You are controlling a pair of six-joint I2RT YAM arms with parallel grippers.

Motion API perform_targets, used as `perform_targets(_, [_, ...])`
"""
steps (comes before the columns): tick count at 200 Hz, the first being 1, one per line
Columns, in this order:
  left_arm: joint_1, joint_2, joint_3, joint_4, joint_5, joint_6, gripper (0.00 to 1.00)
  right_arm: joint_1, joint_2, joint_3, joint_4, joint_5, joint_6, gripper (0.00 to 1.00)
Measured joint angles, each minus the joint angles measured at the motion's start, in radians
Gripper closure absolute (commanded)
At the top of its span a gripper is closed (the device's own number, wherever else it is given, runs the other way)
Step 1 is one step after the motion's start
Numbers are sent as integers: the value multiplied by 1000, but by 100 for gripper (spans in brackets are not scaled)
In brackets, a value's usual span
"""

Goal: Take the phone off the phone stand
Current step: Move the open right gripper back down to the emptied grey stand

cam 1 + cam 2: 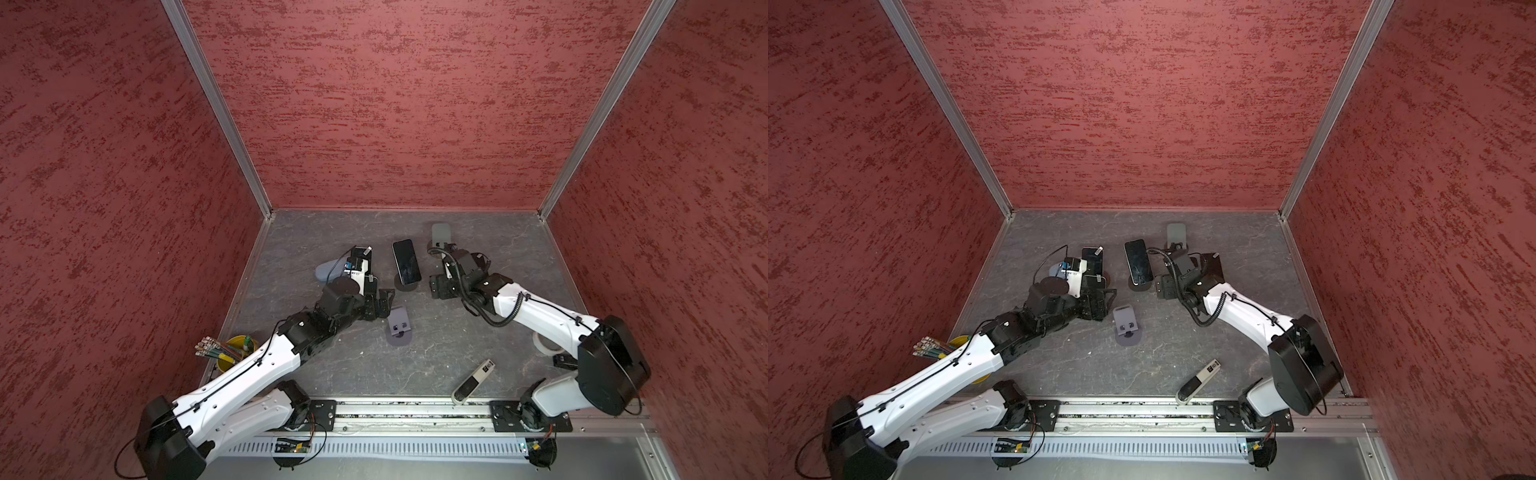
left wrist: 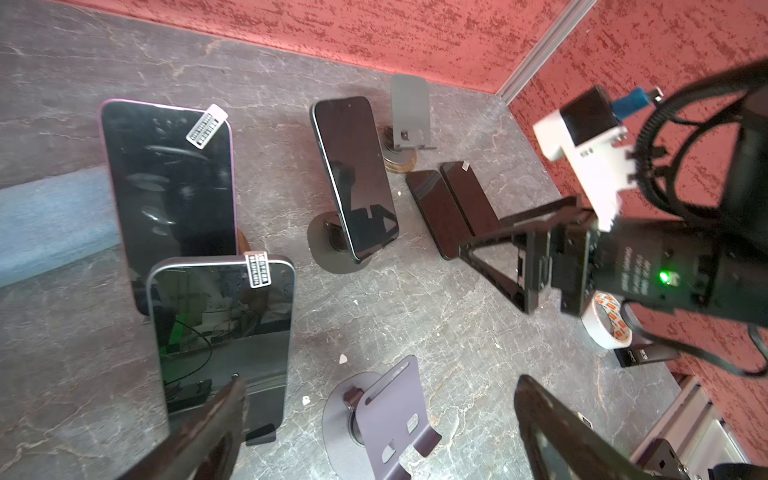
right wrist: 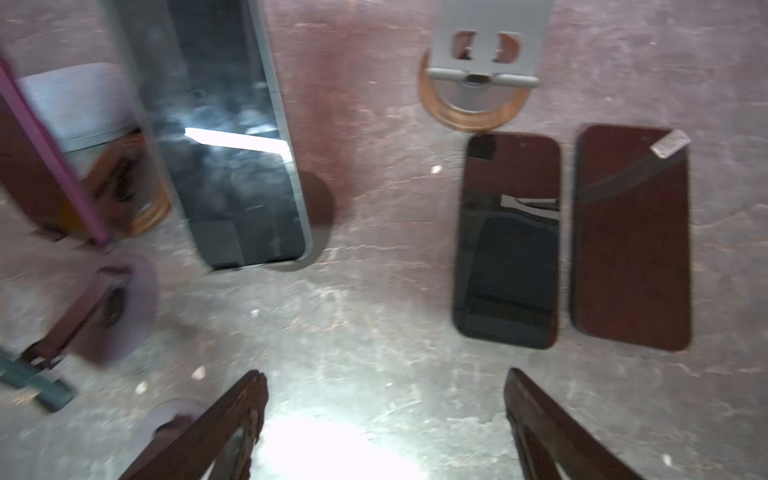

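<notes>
- Left gripper (image 2: 380, 380): jaws spread wide, empty; an empty purple stand (image 2: 386, 419) stands just beside them.
- Silver-edged phone (image 2: 222, 332), purple-edged phone (image 2: 170, 187): propped upright close by, each with a white barcode sticker at its top.
- Phone (image 1: 406, 262): leans on the round-based phone stand (image 1: 402, 286) at mid-table, tilted back toward the rear wall, between both grippers, touching neither; glossy black screen, dark frame.
- Right gripper (image 3: 385, 374): jaws apart, nothing held; black phone (image 3: 509, 241) and stickered phone (image 3: 631, 237) lie flat side by side just ahead.
</notes>
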Motion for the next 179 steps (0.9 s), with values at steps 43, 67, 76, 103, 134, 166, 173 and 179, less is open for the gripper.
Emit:
perform_targets(43, [45,-43,-5,-27,-22,-20,0,110,-50,-1,0,-1,37,7])
perform_targets(67, [67,-58,-15,-38,-23,-29,0,172,-49,-1,1,-3,65,7])
perform_targets(76, [71,-63,-17,-44,-23,-30,0,196,-45,-1,2,-3,76,7])
perform_targets(103, [89,-78,-19,-46,-22,-31,0,269,-18,-1,6,-4,101,6])
perform_targets(134, [97,-81,-19,-46,-22,-31,0,333,71,11,8,-3,119,5])
perform_targets(166, [98,-97,-29,-46,-21,-31,0,373,142,54,1,1,119,5])
perform_targets(173, [98,-101,-32,-47,-21,-31,0,378,150,64,1,2,119,5])
perform_targets(179, [99,-103,-34,-48,-21,-31,0,380,156,72,2,3,119,5])
